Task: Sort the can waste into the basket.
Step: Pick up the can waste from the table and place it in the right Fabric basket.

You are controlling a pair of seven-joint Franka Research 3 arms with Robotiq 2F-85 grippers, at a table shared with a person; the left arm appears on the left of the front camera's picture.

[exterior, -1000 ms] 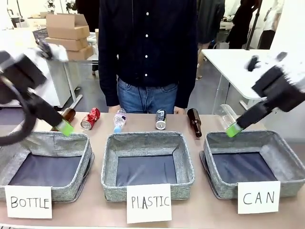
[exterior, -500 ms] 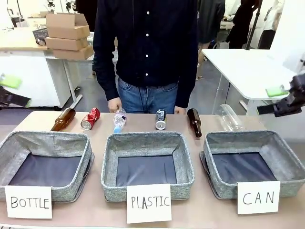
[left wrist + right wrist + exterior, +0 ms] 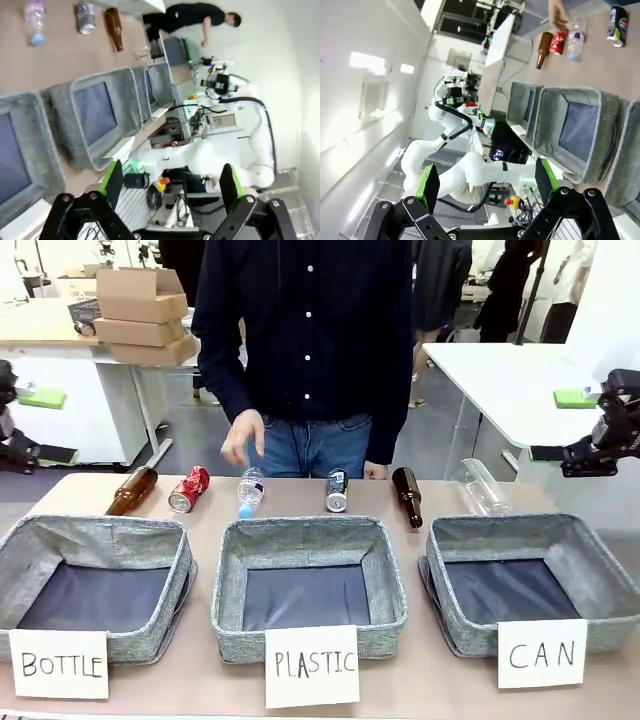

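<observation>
Front: the red can and the Pepsi can are lying on the surface, apart from the basket marked CAN; a person's hand is hovering above, between them.
Left wrist: the left tool is hanging spread wide.
Right wrist: the right tool is hanging spread wide.

CAN basket gapes open — person's hand (raised) hangs above the plastic bottle.

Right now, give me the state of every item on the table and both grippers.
red can: lying on table, dented.
Pepsi can: lying on table.
CAN basket: nothing inside.
brown bottles: both lying down.
clear plastic bottles: lying down.
left gripper: open, holding nothing.
right gripper: open, holding nothing.
</observation>
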